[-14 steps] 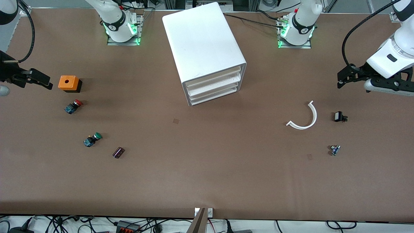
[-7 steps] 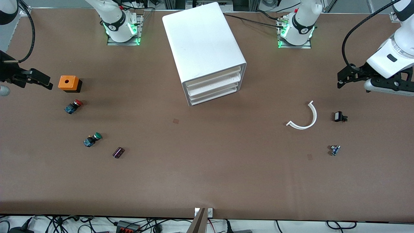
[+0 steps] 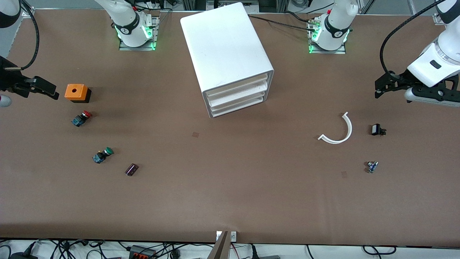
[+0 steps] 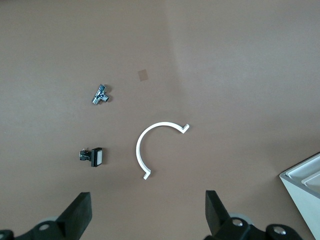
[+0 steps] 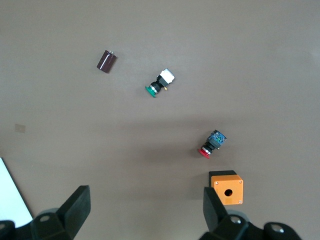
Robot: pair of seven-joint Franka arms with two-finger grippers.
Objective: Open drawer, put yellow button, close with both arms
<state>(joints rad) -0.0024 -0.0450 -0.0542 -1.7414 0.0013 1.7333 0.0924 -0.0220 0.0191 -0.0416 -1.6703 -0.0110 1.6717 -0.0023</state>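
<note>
The left pincer (image 3: 381,86) hangs in the air over the left arm's end of the surface (image 3: 230,187), its fingers (image 4: 80,212) spread wide with nothing between them. The right pincer (image 3: 43,88) hangs over the right arm's end, fingers (image 5: 77,205) likewise spread and empty, just beside the orange box (image 3: 76,92).

The white cabinet (image 3: 224,50) is the landmark, standing between the two arm bases. The drawer (image 3: 237,86), the top one of its three, is shut flush with the two below it. The yellow button is the orange box.

From the cabinet toward the right arm's end lies the orange box, which has a round hole in its top. Nearer to the front camera than the box lies the red button (image 3: 81,118), then the green button (image 3: 102,155), and beside that a small dark cylinder (image 3: 131,169).

From the cabinet toward the left arm's end lies a white curved strip (image 3: 339,130), with a small black switch (image 3: 377,130) beside it. A small metal fitting (image 3: 372,167) lies nearer to the front camera than the switch.

No writing or brand can be read on any of these things.
</note>
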